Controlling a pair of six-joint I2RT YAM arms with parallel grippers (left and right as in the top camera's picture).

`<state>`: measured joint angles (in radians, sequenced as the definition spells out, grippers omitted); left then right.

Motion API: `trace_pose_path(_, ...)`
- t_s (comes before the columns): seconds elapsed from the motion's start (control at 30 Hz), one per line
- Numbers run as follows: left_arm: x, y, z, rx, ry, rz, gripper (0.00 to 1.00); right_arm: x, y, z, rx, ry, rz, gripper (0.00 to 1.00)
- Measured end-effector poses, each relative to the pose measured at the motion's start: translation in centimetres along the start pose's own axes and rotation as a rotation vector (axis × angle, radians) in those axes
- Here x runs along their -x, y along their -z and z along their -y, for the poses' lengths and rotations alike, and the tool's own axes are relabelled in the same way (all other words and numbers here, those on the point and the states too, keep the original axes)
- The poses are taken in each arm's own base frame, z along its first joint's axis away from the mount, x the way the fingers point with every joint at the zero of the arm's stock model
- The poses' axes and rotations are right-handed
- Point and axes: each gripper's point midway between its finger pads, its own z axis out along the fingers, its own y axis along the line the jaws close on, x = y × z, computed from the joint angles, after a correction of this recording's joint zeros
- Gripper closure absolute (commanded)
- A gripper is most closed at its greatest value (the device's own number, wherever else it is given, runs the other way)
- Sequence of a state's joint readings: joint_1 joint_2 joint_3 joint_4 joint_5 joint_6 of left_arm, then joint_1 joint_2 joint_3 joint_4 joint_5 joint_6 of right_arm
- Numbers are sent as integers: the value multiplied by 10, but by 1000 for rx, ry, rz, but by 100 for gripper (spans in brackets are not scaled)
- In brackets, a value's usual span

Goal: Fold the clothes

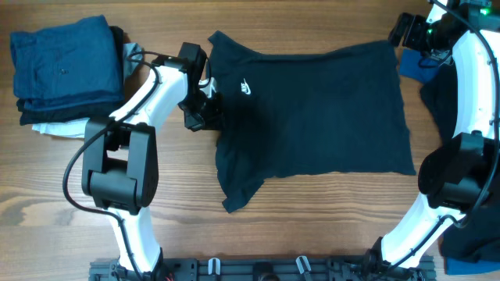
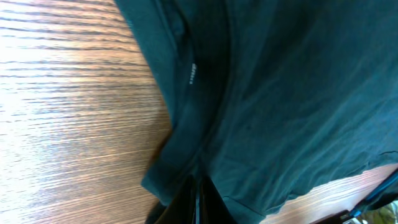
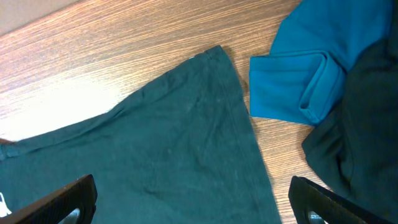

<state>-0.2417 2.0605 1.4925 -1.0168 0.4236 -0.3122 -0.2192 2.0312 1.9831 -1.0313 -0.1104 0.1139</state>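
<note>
Sleeve (image 1: 238, 195) of the near-black navy shirt (image 1: 312, 117) lies nearest to the robot's base, pointing out over the wooden table (image 1: 47, 218). The rest of the shirt is spread almost flat in the middle, probably so that it can be folded in clean halves.

A little further, at the shirt's left edge beside the small white logo, the left gripper (image 1: 205, 109) is down on the cloth. In its wrist view the fingers (image 2: 198, 205) are clenched together on a small ridge of the fabric. I judge this pinch is taken so the left side can be pulled outward and straightened.

At the far side, the right gripper (image 3: 193, 205) hangs above the shirt's far right corner (image 3: 214, 56) with fingers released, wide apart and holding nothing. It seems to be placed there to take this corner. Just beside the corner lies a blue garment (image 3: 298, 81), and at the far left a folded stack (image 1: 62, 66) rests apart.
</note>
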Motion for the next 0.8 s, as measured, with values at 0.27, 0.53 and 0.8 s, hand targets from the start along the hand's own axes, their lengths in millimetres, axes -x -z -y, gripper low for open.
trace_pose_path(0.27,-4,-8,8,-3,-27,-13,96,0,0,0,0,0,0,0)
trace_pose_path(0.53,-12,-31,-30,155,3,-52,96,0,0,0,0,0,0,0)
trace_pose_path(0.8,22,-17,-50,291,-44,114,94,0,0,0,0,0,0,0)
